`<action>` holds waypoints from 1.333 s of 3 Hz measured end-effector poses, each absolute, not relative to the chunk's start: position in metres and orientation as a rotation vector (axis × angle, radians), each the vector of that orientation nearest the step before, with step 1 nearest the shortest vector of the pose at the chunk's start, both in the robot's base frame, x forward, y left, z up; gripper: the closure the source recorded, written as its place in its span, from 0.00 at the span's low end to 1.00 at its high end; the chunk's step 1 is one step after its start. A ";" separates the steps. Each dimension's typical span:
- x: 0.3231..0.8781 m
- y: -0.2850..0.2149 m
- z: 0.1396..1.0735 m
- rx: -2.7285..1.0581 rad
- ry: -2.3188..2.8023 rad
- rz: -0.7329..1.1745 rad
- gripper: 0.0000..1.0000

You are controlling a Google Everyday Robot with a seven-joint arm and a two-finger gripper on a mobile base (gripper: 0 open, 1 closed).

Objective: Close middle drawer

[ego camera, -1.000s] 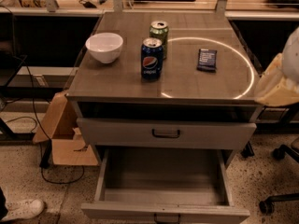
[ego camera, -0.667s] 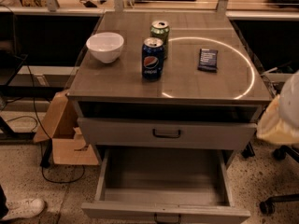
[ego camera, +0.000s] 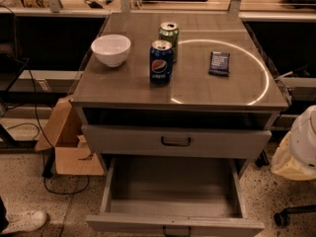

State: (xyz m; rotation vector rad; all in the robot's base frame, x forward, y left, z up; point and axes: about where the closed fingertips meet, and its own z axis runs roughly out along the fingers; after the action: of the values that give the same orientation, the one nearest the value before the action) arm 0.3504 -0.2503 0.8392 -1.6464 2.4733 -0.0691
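Note:
The middle drawer [ego camera: 173,194] is pulled far out of the grey cabinet. Its long grey tray is empty. Its low front panel [ego camera: 175,225] lies at the bottom edge of the view, with the small dark loop handle [ego camera: 176,229] at its centre. Above it, the drawer with the taller front panel [ego camera: 175,141] is closed. My gripper [ego camera: 297,152] shows as a white and cream shape at the right edge. It is level with the closed drawer, to the right of the cabinet, and apart from the open drawer.
On the cabinet top [ego camera: 123,90] stand a white bowl [ego camera: 111,49], a Pepsi can [ego camera: 161,62], a green can [ego camera: 169,36] and a dark packet [ego camera: 219,63]. A cardboard box [ego camera: 69,142] and cables lie at the left. A shoe [ego camera: 22,221] is at the bottom left and a chair caster [ego camera: 282,217] at the bottom right.
My gripper has come down along the right edge, from tabletop height to the height of the drawers. The drawers and the things on top have not moved.

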 end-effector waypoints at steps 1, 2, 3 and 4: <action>0.335 -0.249 0.814 -1.610 2.499 -0.007 1.00; 0.306 -0.238 0.755 -1.591 2.529 0.103 1.00; 0.281 -0.230 0.703 -1.578 2.574 0.195 1.00; 0.276 -0.230 0.696 -1.582 2.583 0.203 1.00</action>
State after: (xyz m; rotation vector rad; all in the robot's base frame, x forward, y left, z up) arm 0.2756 -0.2299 0.6963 -1.5824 2.5832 0.2034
